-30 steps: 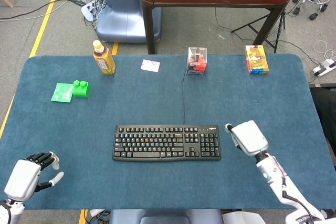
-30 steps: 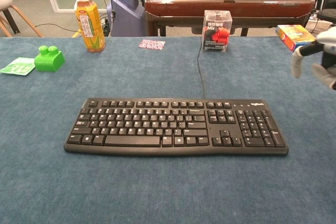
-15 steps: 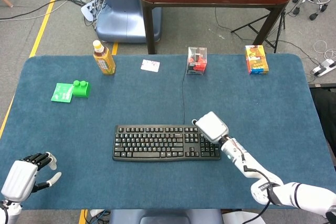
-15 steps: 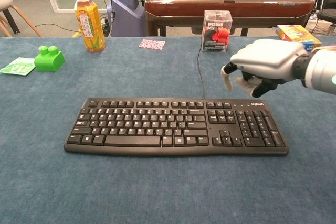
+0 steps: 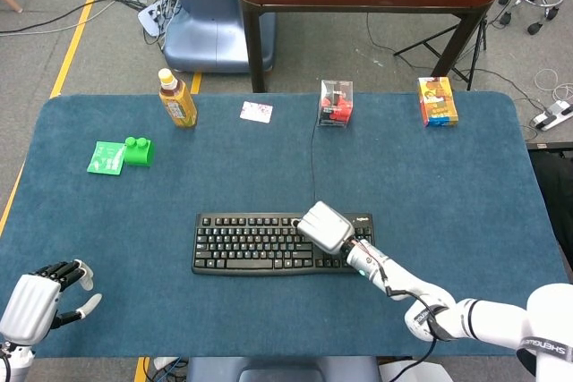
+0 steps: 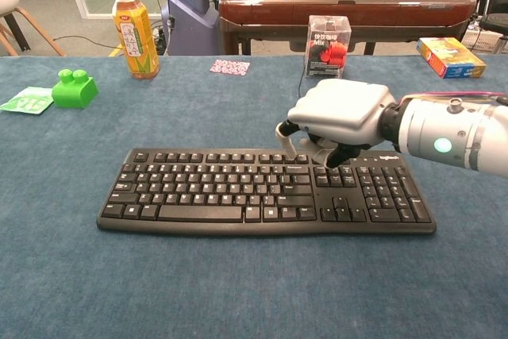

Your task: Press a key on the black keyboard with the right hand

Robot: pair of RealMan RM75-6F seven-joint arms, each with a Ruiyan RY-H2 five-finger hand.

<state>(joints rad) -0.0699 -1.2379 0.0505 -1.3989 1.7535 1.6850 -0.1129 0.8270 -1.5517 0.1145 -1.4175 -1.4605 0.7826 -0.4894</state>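
The black keyboard (image 5: 260, 242) (image 6: 238, 190) lies flat in the middle of the blue table. My right hand (image 5: 323, 226) (image 6: 337, 118) hovers over its right-centre part, palm down, fingers curled downward just above the top key rows near the cable. It holds nothing. Whether a fingertip touches a key is not clear. My left hand (image 5: 38, 292) hovers at the table's near left corner, far from the keyboard, fingers loosely spread and empty. It does not show in the chest view.
A tea bottle (image 5: 177, 98) (image 6: 132, 28), a green block (image 5: 137, 150) (image 6: 74, 88) beside a green card, a small patterned card (image 5: 256, 112), a clear box with red contents (image 5: 336, 103) (image 6: 329, 46) and a colourful box (image 5: 437, 101) stand along the far side. The keyboard cable (image 5: 313, 167) runs back.
My right hand has swept left from the table's right side to above the keyboard's right-centre keys and lowered toward them. The left hand has shifted slightly toward the left edge.
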